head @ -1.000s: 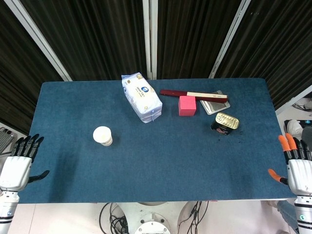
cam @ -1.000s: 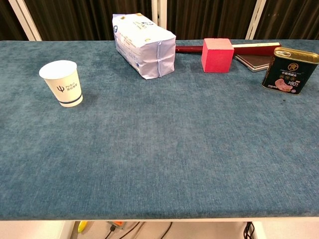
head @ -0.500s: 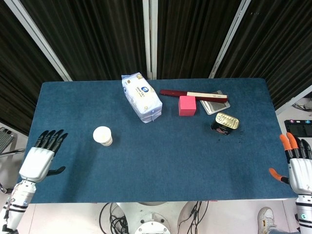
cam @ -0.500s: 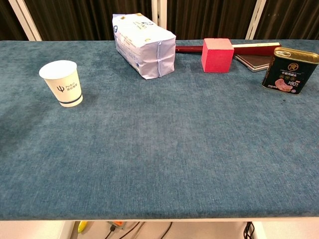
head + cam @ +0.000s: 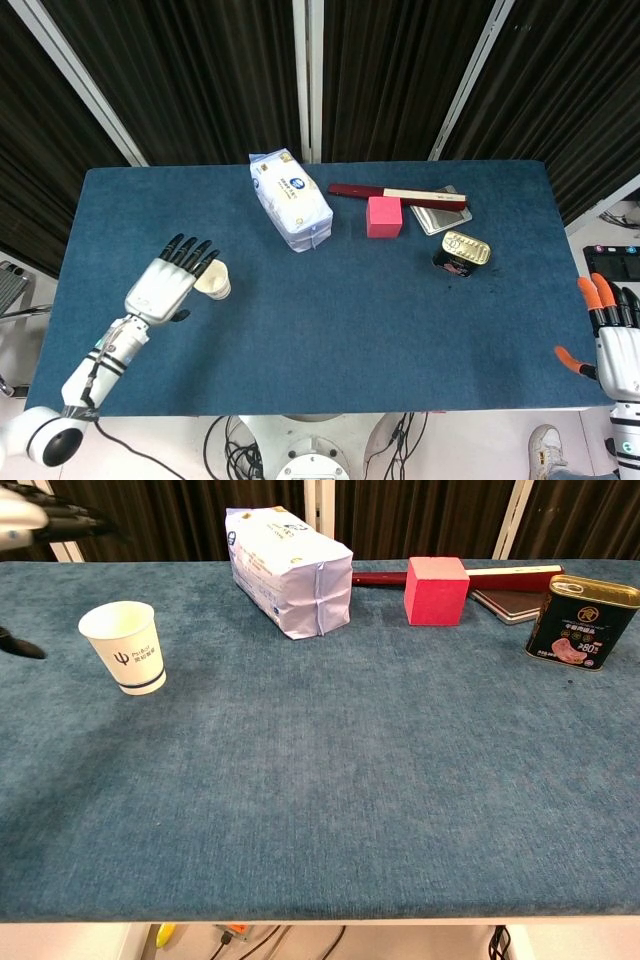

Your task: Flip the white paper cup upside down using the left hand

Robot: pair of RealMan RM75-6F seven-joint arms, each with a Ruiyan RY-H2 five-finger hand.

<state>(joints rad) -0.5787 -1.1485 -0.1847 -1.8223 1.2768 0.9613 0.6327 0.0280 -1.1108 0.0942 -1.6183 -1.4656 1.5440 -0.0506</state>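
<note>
The white paper cup (image 5: 125,645) stands upright, mouth up, on the left part of the table (image 5: 320,330), which is covered in blue cloth. The left robot hand (image 5: 172,282) hovers just beside it, fingers spread, holding nothing. The right robot hand (image 5: 612,335) waits off the table's right edge, fingers apart and empty. Black pleated curtains (image 5: 200,70) hang behind the table.

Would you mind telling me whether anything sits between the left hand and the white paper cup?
Nothing visible does. The left hand hovers open right beside the upright white paper cup, and the tissue pack lies well behind it.
</note>
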